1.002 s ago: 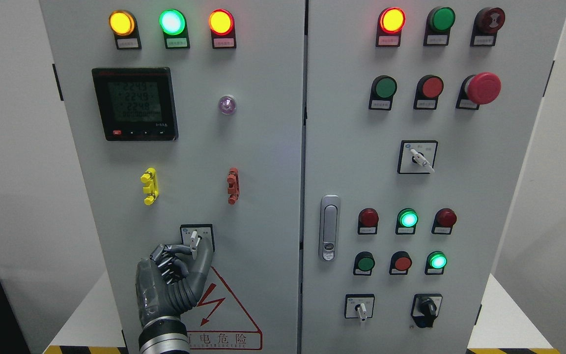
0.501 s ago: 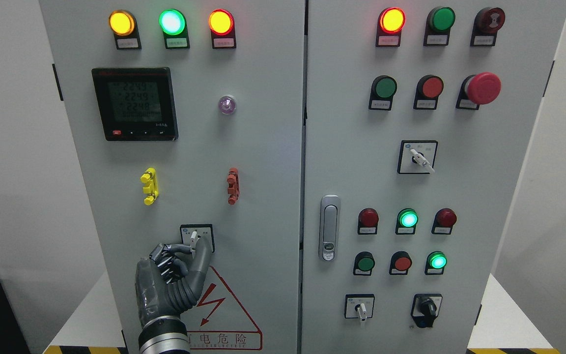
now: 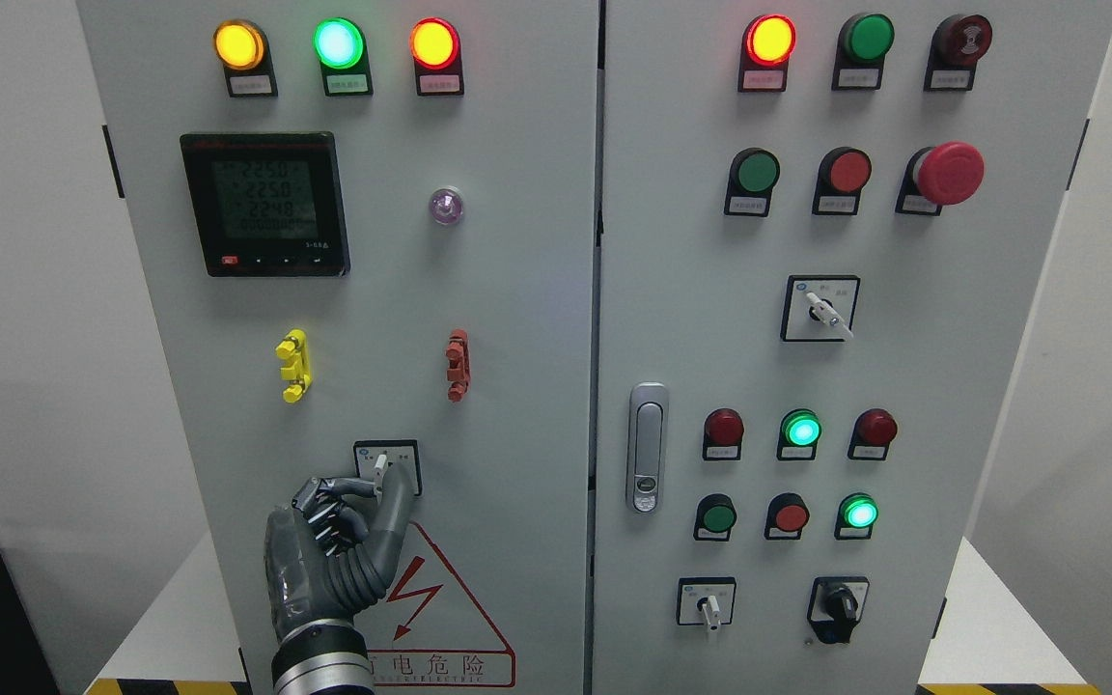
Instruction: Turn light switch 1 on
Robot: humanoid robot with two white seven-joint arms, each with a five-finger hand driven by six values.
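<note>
Left hand (image 3: pixel 339 541) pinches the light switch (image 3: pixel 380 470) lever just above it

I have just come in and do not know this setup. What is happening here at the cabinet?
The robot's left hand is at the small selector switch low on the cabinet's left door, with its fingers pinched on the white lever. The lever stands about upright. The clear lamp above looks unlit. The right hand is not in view.
</note>
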